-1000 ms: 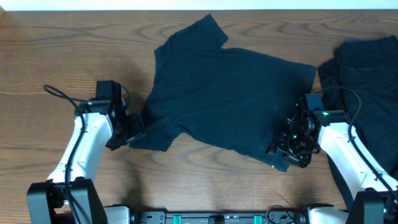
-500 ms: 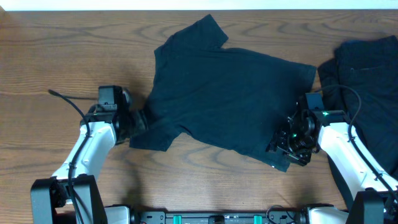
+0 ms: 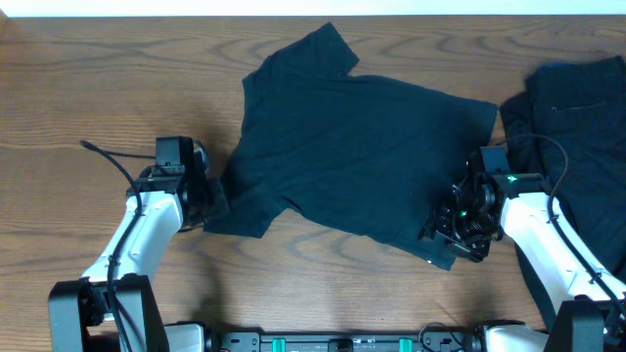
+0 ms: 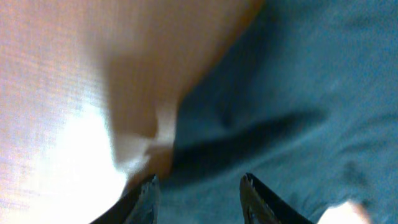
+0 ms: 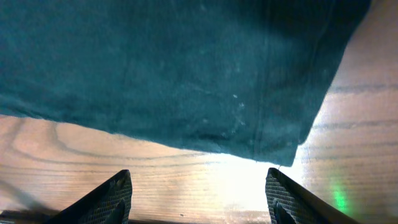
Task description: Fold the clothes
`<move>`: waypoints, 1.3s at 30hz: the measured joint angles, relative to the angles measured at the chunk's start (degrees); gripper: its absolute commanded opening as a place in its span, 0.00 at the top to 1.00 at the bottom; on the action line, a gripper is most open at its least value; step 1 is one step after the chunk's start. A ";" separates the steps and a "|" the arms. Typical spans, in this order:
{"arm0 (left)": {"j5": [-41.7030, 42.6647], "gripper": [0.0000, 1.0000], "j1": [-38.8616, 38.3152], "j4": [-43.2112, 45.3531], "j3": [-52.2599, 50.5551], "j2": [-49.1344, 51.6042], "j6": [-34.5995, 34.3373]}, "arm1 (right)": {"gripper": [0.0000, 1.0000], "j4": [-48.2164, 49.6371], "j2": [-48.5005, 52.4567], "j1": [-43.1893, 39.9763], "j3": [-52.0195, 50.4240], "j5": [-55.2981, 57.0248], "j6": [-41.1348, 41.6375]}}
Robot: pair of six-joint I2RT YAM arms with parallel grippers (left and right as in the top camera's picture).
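Readable text: none in any view.
T-shirt (image 3: 362,147): plain dark cloth, with no print or lettering to read.
Dark garment (image 3: 577,108), right of the T-shirt: also plain, nothing legible.
Left arm (image 3: 147,220) and right arm (image 3: 548,230), either side of the T-shirt: white and black casings, with no marking clear enough to read.
Table (image 3: 98,88): bare wood grain only.

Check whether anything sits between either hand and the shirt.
Nothing visible does. The left hand is at the sleeve edge of the shirt, with cloth under its open jaws. The right hand is by the hem corner, with only bare table between. The other dark pile lies off to the right.
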 measured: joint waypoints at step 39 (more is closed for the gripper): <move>-5.60 0.49 0.00 -1.09 -2.38 3.17 -0.26 | 0.34 5.86 0.00 0.00 -9.40 5.07 5.16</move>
